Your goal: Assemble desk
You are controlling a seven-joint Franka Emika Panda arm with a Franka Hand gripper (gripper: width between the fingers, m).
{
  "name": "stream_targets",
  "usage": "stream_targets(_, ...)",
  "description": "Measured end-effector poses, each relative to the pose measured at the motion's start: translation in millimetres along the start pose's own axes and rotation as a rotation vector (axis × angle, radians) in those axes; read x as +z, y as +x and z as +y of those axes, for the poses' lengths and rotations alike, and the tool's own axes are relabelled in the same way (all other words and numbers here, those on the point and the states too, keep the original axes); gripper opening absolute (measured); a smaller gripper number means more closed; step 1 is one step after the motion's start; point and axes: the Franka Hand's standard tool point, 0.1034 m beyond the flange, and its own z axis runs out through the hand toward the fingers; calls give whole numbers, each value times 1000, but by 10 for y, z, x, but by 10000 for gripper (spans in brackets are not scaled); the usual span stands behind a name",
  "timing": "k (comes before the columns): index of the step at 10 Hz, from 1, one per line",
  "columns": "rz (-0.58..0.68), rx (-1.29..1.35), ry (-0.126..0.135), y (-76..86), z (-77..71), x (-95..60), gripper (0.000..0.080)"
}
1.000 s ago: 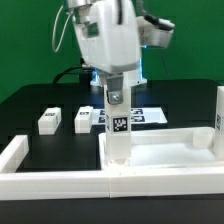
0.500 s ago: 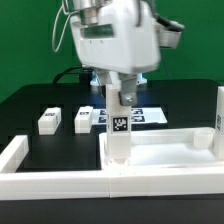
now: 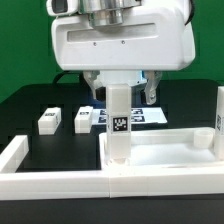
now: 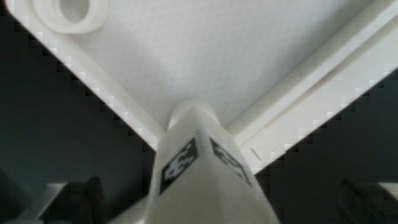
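The end effector (image 3: pixel 122 95) has just let go. A second ago its fingers pinched the top of the upright leg (image 3: pixel 119 125); now they hang spread wide on either side of it, clear of it and holding nothing. The leg stands alone in the corner at 7 o'clock of the tabletop panel (image 3: pixel 170 150). The panel lies on the bench (image 3: pixel 30 110), just behind the border wall (image 3: pixel 60 182). I judge this leg not yet fully seated and its step unfinished. One loose leg (image 3: pixel 49 120) and a second loose leg (image 3: pixel 82 118) lie at 9 o'clock of it, not yet fitted.

The bench is matte black. The wall and panel are smooth white plastic; the panel is flat with a raised rim and a round hole (image 4: pixel 68 12) at a corner. The leg is a white square-section post bearing black-and-white tags.
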Motion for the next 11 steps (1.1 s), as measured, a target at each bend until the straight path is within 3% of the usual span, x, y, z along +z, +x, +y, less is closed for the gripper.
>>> stream_targets(2,48,-442,-10,116,40,-9,649)
stream_targets(3,47,-346,2,109,26,-4,649)
stream_targets(4,47,-360,1,108,23,-3,525)
stream_targets(5,47,-328,4,107,20,-3,525)
stream_targets(6,46,-252,6,104,15,0,373)
stream_targets(7,47,-178,4,116,41,0,293)
stream_targets(10,56,163,16,134,61,8,293)
stream_targets(11,49,421,40,134,80,13,293)
